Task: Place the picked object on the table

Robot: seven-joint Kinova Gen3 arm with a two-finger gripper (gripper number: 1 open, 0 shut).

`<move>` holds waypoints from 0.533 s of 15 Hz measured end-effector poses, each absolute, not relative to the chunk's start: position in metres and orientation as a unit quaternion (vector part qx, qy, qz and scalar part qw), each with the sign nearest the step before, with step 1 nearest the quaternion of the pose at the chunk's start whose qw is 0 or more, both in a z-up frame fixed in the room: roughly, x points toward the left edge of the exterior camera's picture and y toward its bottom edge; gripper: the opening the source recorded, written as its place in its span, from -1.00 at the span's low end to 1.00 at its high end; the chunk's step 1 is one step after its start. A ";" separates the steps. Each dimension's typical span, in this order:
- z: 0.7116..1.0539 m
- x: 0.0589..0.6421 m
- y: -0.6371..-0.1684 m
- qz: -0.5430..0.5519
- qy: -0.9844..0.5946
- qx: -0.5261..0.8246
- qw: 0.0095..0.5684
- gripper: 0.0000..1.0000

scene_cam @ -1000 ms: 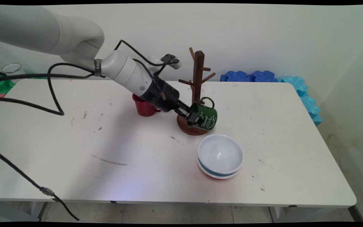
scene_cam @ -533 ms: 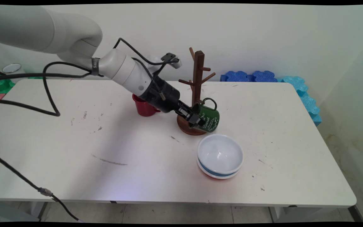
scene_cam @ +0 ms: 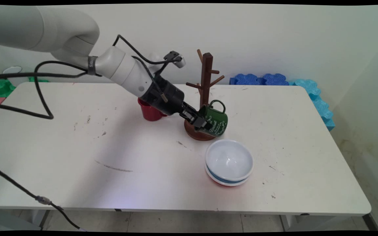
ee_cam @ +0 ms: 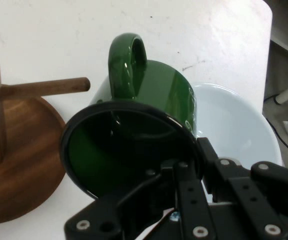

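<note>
Green mug (scene_cam: 216, 121) sits tilted, rim clamped in the pincer (scene_cam: 199, 122), beside the mug tree (scene_cam: 204, 86).

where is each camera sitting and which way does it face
Main view: fixed above the table's near side, looking down across the white table at the wall; the white arm enters from upper left, its gripper clamped on the tilted green mug beside the wooden mug tree.
Hand view: on the hand, looking along the gripper into the mug's open mouth; the black linkage rises from the bottom edge.
Shared: green mug, mug tree, white bowl, table.
</note>
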State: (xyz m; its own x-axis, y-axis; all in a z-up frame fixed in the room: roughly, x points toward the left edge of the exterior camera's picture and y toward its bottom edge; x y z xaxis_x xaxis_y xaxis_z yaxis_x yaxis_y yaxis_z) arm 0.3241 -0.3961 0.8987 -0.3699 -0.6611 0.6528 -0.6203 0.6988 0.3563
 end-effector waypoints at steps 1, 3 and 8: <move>0.900 0.326 -0.395 -0.024 -0.828 0.385 0.407 -1.00; 0.904 0.331 -0.391 -0.022 -0.831 0.379 0.406 -1.00; 0.913 0.345 -0.381 -0.010 -0.839 0.363 0.405 -1.00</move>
State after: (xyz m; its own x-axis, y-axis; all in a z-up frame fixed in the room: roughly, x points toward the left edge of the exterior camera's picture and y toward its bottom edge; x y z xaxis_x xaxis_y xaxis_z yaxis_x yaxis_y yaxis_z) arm 0.3453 -0.3815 0.9129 -0.4093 -0.6174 0.6718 -0.6009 0.7364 0.3107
